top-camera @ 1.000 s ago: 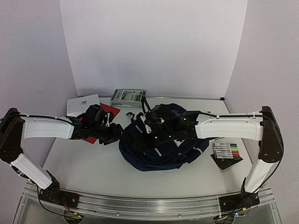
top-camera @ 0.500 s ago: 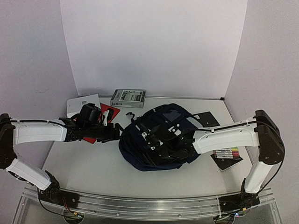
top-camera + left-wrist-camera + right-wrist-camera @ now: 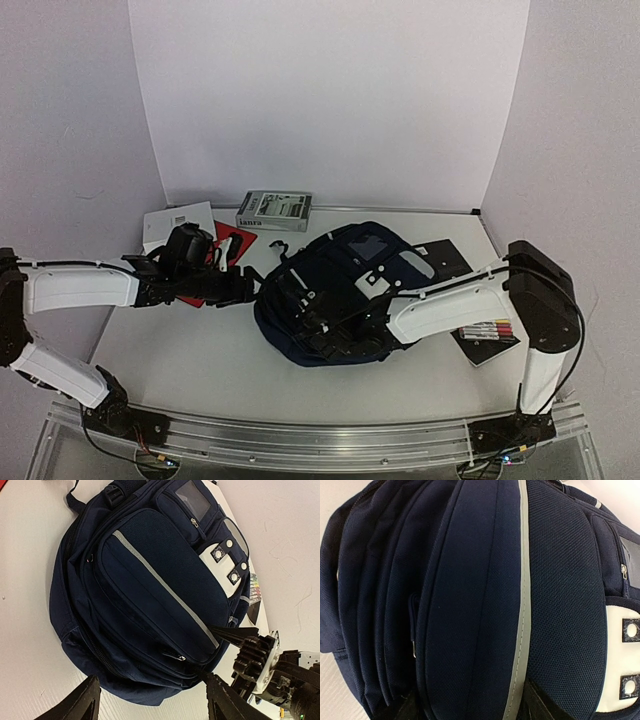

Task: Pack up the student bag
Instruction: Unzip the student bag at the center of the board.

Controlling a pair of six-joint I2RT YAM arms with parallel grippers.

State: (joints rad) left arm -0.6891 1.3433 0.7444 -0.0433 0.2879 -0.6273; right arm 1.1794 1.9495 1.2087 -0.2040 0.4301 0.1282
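The student bag [image 3: 385, 262], navy with a pale stripe and a light grey flap, lies front side up in the middle of the table. My left gripper [image 3: 248, 288] hovers at its left side. In the left wrist view the left gripper [image 3: 152, 707] stands open, the bag's [image 3: 150, 580] rounded edge just ahead of the fingers and nothing between them. My right gripper [image 3: 315, 325] rests on the bag's near-left part. In the right wrist view the right gripper [image 3: 470, 710] stands wide astride the front pocket's bulge [image 3: 480, 580], with fabric filling the gap.
A grey box [image 3: 274, 210] and a white booklet [image 3: 177, 225] lie at the back left. A red flat item [image 3: 238, 238] sits under the left arm. A black notebook [image 3: 445, 255] and a marker set [image 3: 485, 328] lie to the bag's right.
The right arm has swung from the bag's top down to its near-left part, uncovering the grey flap. The left arm has dropped slightly, its gripper staying beside the bag.
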